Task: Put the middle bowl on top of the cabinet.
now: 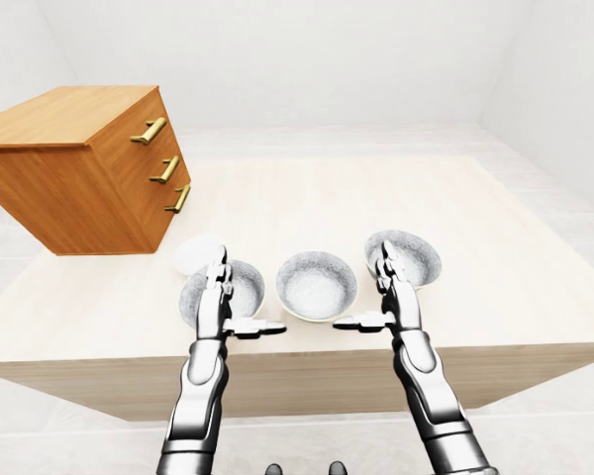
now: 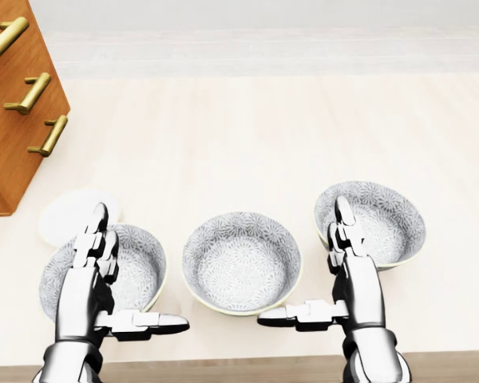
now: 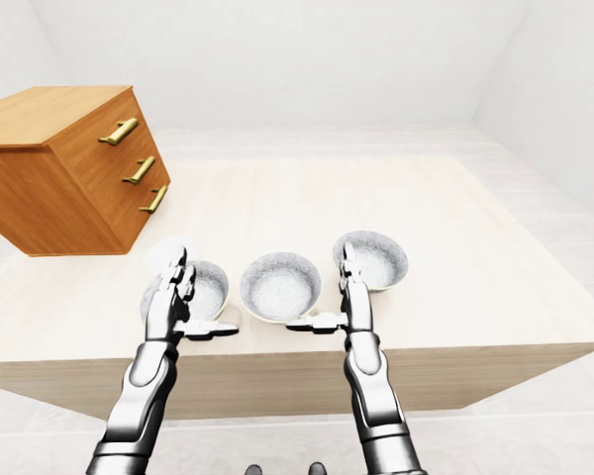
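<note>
Middle bowl [image 2: 241, 262] is sitting on the table [image 2: 263, 144], not yet lifted. Left hand [image 2: 96, 287] and right hand [image 2: 351, 279] are hanging wide open, one on each side of the middle bowl, holding nothing. In the head view the cabinet [image 2: 16, 120] is standing up and left of the middle bowl, well apart. The whole job is waiting.

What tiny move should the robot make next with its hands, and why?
Probably bring both hands inward onto the middle bowl. The left hand and right hand stand open on either side of it, neither seems to touch it, and it is not yet on the cabinet.
</note>
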